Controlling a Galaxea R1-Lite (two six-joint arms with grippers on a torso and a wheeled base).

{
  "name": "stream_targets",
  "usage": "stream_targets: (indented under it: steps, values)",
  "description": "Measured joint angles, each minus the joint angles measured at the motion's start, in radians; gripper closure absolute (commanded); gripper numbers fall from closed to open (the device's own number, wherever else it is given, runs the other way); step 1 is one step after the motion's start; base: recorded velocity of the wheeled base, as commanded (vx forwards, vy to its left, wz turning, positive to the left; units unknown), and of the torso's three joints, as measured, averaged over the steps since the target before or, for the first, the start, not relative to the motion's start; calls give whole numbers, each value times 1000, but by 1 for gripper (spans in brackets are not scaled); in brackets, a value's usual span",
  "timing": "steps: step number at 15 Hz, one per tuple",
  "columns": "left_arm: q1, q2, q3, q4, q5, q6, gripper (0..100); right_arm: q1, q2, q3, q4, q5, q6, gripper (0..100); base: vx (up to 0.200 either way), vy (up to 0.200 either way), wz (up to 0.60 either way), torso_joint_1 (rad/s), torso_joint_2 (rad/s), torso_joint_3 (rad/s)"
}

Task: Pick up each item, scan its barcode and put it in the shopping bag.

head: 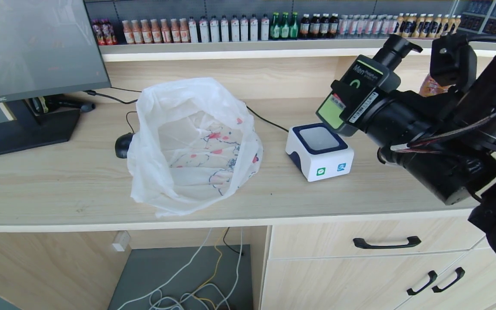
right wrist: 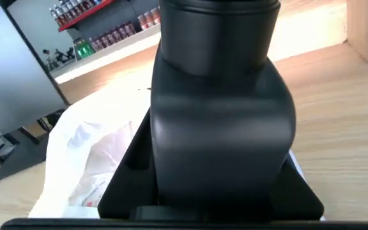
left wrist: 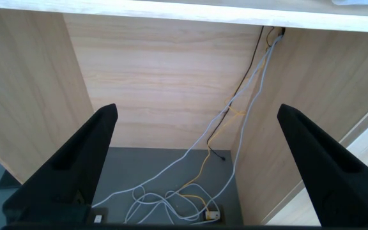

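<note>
Right gripper (head: 353, 113) clamped on the dark bottle (head: 365, 76) over the scanner (head: 319, 142) — barcode strip (head: 363, 107) seemingly faces upward — roll it toward the window.

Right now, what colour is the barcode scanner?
The barcode scanner is white with a dark navy top around a grey window; clearest in head view.

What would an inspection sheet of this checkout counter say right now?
Surface: pale wood counter.
Job's things: shopping bag open on counter; scanner beside it; pump bottle held up near scanner.
Clutter: mouse by bag; monitor at left.
Grippers: right gripper, jaws shut on pump bottle; left gripper, jaws open, low before the under-counter recess.
Cables: cable across counter; loose tangle on floor below.
Surroundings: drinks shelf behind; drawers below.
</note>
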Motion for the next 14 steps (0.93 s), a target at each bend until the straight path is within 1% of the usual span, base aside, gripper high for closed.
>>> stream_targets:
  steps: [1, 2, 5, 6, 8, 11, 14]
  values:
    - [0, 0, 0, 0, 0, 0, 0, 10, -10, 41, -67, 29, -73, 100, 0, 0, 0, 0, 0, 0]
    - [0, 0, 0, 0, 0, 0, 0, 19, -14, 87, -163, 64, -166, 100, 0, 0, 0, 0, 0, 0]
    - [0, 0, 0, 0, 0, 0, 0, 28, 29, 141, -392, 102, -290, 100, 0, 0, 0, 0, 0, 0]
    - [0, 0, 0, 0, 0, 1, 0, 29, 53, 146, -445, 134, -339, 100, 0, 0, 0, 0, 0, 0]
    - [0, 0, 0, 0, 0, 1, 0, 29, 95, 153, -471, 204, -433, 100, 0, 0, 0, 0, 0, 0]
    - [0, 0, 0, 0, 0, 0, 0, 20, 150, 142, -490, 227, -509, 100, 0, 0, 0, 0, 0, 0]
    - [0, 0, 0, 0, 0, 2, 0, 19, 207, 85, -506, 235, -508, 100, 0, 0, 0, 0, 0, 0]
